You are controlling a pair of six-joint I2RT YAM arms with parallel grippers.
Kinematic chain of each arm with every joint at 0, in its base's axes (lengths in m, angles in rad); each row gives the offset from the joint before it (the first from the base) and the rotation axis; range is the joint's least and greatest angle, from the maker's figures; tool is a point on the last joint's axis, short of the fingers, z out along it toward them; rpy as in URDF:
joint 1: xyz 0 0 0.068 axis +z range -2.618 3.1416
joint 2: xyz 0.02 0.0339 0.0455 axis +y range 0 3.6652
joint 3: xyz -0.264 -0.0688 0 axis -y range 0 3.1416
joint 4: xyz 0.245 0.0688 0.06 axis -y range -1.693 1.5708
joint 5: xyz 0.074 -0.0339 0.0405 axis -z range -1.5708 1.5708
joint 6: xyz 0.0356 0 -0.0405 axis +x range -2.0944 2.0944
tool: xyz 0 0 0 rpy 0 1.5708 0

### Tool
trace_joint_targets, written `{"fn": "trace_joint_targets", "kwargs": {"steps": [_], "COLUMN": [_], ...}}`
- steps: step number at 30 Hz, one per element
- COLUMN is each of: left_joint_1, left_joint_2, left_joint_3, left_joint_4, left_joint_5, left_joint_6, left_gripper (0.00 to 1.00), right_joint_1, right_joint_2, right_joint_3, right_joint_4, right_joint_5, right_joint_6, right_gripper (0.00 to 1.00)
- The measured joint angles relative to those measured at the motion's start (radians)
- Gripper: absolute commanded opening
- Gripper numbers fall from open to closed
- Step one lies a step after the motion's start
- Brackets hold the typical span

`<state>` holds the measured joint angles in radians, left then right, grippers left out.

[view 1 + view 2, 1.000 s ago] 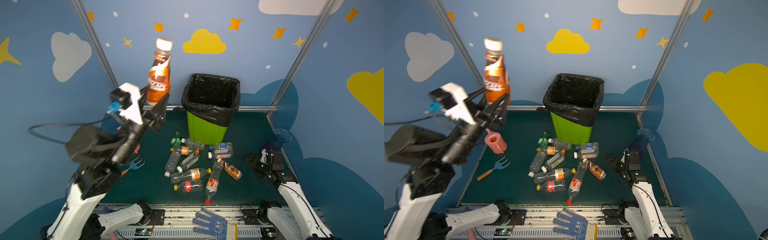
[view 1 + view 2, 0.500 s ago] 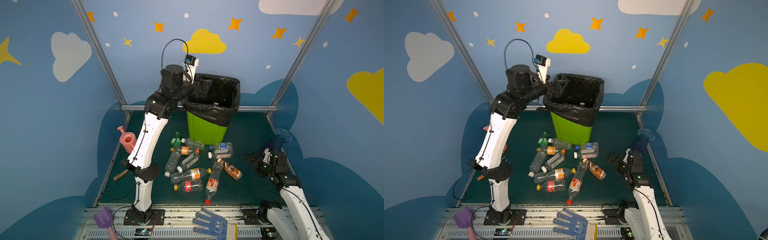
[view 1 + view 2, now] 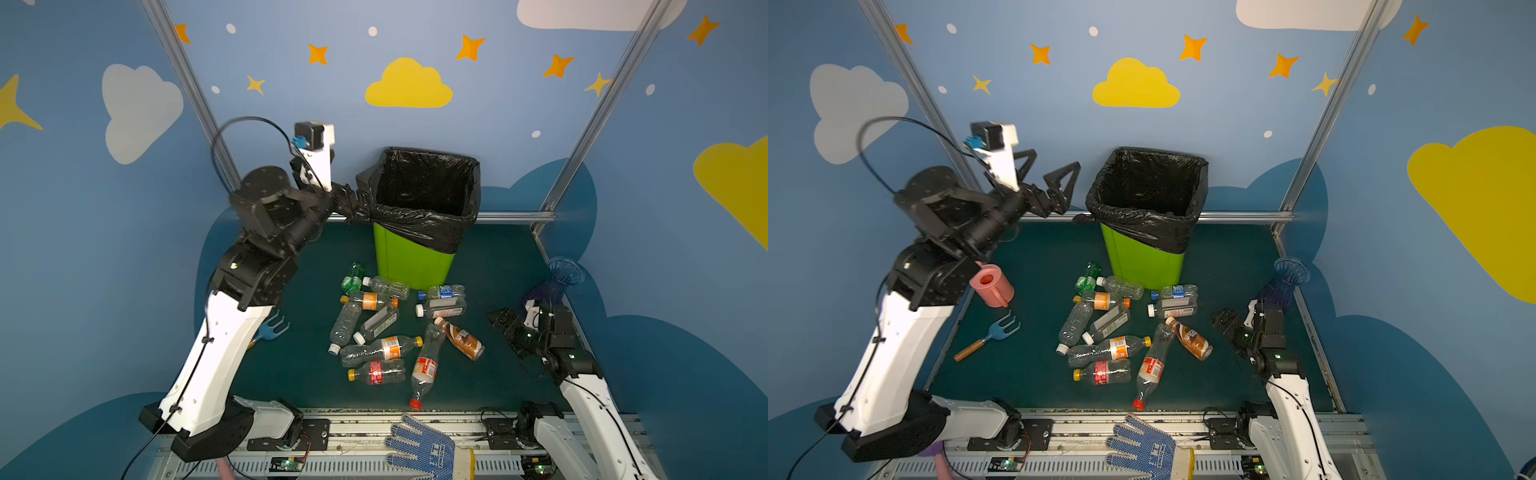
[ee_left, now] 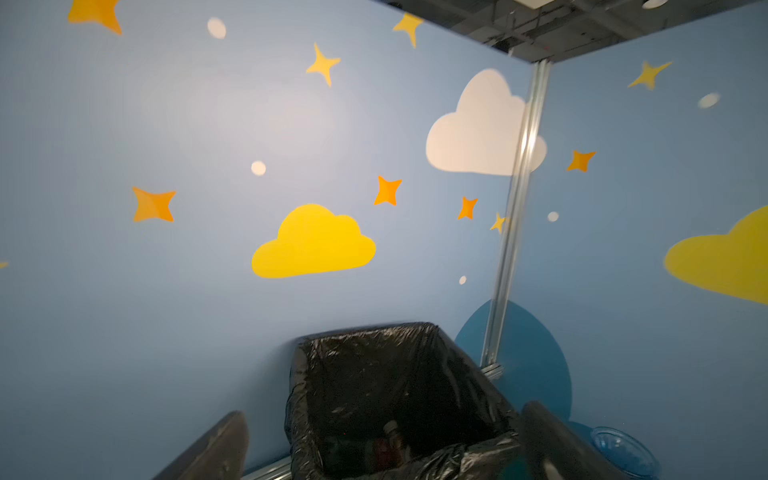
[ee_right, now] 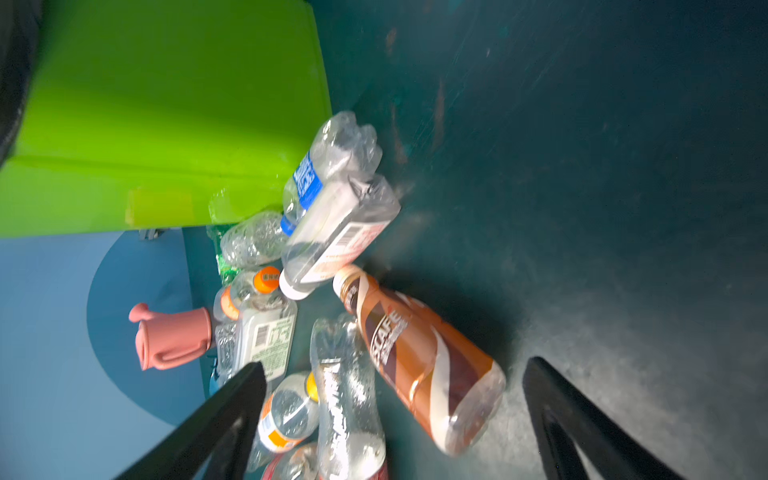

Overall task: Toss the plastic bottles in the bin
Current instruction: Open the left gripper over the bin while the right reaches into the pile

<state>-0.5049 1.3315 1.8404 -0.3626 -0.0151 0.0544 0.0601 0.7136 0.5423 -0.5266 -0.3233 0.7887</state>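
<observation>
Both top views are showing the left gripper being held raised just beside the left rim of the bin, its jaws spread wide and empty. The plastic bottles are being kept strewn against the bin's front base, with bare mat on either side. The letters "SCAFE" are being shown on a brown bottle. Near it, the right gripper is being held wide apart and empty.

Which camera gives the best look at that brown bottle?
The right wrist view: the brown bottle fills much of the picture, lying on its side, label lettering visible. In both top views it is small, at the right edge of the other bottles. The left wrist view misses it, showing the bin instead.
</observation>
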Motion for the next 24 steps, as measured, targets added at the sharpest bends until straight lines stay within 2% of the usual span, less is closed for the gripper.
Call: {"fn": "trace_joint_targets", "kwargs": {"steps": [4,7,15,19,24], "left_joint_1": [0.029,0.065,0.127,0.137,0.14], "left_joint_2": [-0.073,-0.146,-0.365,-0.446,-0.512], "left_joint_3": [-0.338,-0.518,-0.851,-1.018,-1.128], "left_joint_4": [0.021,0.022,0.065,0.075,0.063], "left_joint_5": [-0.057,-0.086,-0.126,-0.129,-0.135], "left_joint_6": [-0.024,-0.06,-0.199,-0.278,-0.349], "left_gripper": [1.0,1.0,1.0,1.0,1.0], "right_joint_1": [0.092,0.174,0.428,0.575,0.713], "right_joint_2": [-0.029,-0.035,-0.014,0.065,0.212], "right_joint_3": [0.0,-0.006,-0.064,-0.066,-0.066], "right_joint_4": [-0.031,-0.038,-0.029,0.016,0.09], "right_joint_5": [0.016,0.037,0.123,0.171,0.217], "right_joint_6": [0.041,0.073,0.183,0.232,0.278], "right_gripper": [0.94,0.92,0.88,0.88,0.89]}}
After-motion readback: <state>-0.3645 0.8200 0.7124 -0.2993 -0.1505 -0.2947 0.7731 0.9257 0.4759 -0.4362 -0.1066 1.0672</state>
